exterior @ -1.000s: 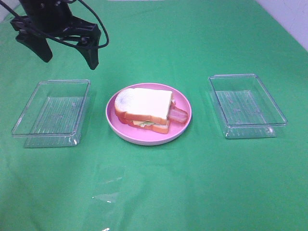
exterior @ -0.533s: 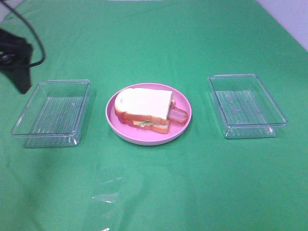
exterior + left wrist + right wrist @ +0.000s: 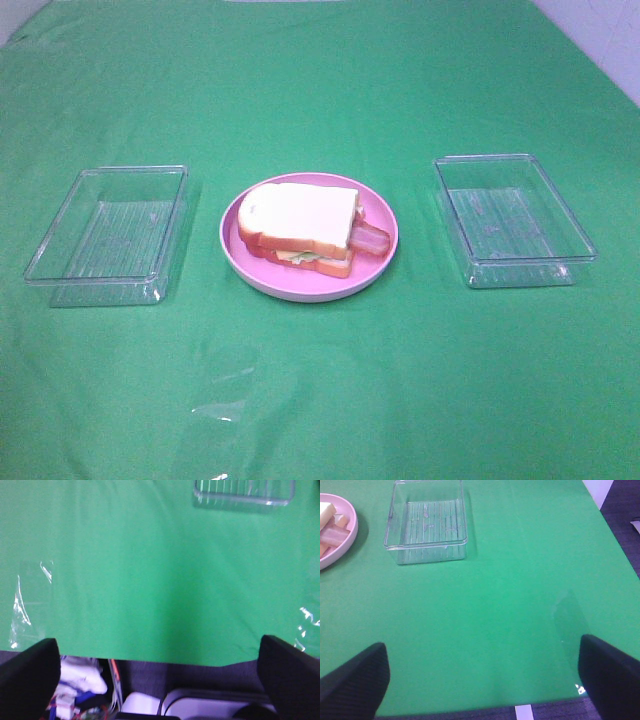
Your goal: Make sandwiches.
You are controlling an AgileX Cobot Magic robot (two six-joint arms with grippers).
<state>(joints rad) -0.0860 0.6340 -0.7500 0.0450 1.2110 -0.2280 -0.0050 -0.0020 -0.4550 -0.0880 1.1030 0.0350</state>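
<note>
Grippers wide apart (both empty): left gripper (image 3: 160, 680) | right gripper (image 3: 482, 677) | sandwiches (image 3: 298, 228) untouched

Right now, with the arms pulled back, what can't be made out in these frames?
- Sandwich fillings: overhead, the top slice hides most layers; the right wrist view's edge cuts it off.
- Left gripper and right gripper: absent overhead; only dark fingertips show in wrist views.
- Left clear tray: cut off by the left wrist view's edge.
</note>
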